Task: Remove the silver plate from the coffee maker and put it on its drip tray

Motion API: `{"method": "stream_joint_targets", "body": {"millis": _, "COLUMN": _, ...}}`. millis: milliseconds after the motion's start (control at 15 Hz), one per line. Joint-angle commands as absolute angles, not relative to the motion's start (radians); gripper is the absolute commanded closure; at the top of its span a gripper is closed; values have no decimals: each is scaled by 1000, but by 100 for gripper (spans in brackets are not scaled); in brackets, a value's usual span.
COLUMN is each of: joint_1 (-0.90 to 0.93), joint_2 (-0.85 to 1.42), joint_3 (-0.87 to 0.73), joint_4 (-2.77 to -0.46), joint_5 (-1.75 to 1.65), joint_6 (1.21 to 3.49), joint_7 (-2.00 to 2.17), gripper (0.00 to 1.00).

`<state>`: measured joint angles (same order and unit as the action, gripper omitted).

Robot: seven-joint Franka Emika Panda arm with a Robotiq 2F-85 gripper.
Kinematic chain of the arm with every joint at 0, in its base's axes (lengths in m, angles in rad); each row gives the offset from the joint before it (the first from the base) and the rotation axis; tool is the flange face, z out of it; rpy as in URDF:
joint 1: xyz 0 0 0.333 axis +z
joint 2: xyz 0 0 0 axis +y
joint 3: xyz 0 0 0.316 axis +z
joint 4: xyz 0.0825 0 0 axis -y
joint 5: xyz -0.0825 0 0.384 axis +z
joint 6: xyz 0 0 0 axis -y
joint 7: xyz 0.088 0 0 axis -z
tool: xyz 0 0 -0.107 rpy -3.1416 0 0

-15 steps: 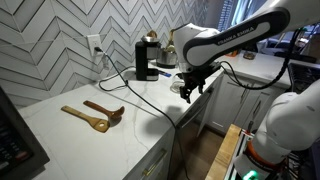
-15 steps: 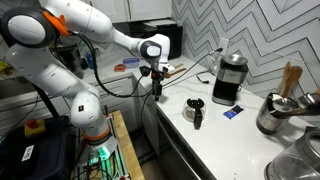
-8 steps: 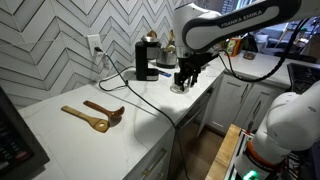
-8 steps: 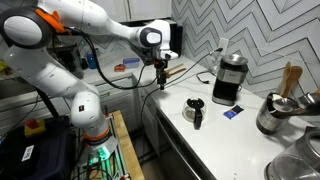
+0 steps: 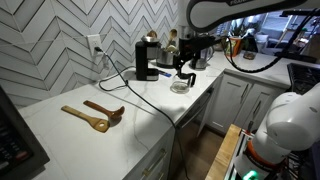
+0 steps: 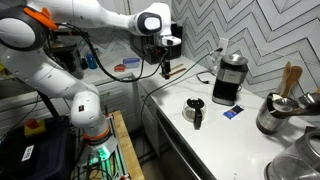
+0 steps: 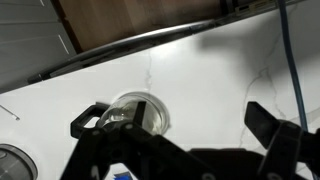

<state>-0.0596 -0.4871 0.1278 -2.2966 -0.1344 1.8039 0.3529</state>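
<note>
The black coffee maker [image 5: 146, 62] stands by the tiled wall and also shows in an exterior view [image 6: 229, 82]. The silver plate [image 6: 232, 60] lies on its top; it shows faintly in an exterior view [image 5: 149, 40]. The drip tray [image 6: 222, 102] juts out low at its foot. My gripper [image 5: 185, 64] hangs in the air to the side of the machine, apart from it, and also shows in an exterior view [image 6: 165, 68]. In the wrist view my gripper [image 7: 180, 125] is open and empty, its fingers spread above the white counter.
A glass carafe with a black handle [image 5: 181, 85] stands on the counter below my gripper, also seen from the wrist [image 7: 135, 112]. Wooden spoons [image 5: 95, 115] lie on the counter. A steel kettle [image 6: 272, 115] stands past the machine. A cord [image 5: 130, 90] crosses the counter.
My gripper has risen from low by the glass carafe and moved toward the wall side, closer to the coffee maker. Nothing was taken hold of.
</note>
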Motion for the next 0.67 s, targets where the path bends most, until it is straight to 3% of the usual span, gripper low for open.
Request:
{"method": "stream_joint_targets", "body": {"millis": 0, "joint_1": -50, "joint_2": -482, "joint_3": 120, "joint_4": -2294, "joint_5": -138, "joint_6": 1800, "joint_7": 356, "gripper": 0}}
{"method": "stream_joint_targets", "body": {"millis": 600, "joint_1": -134, "joint_2": -406, "joint_3": 49, "joint_4": -1960, "joint_5": -233, "joint_6": 1844, "joint_7": 348, "gripper": 0}}
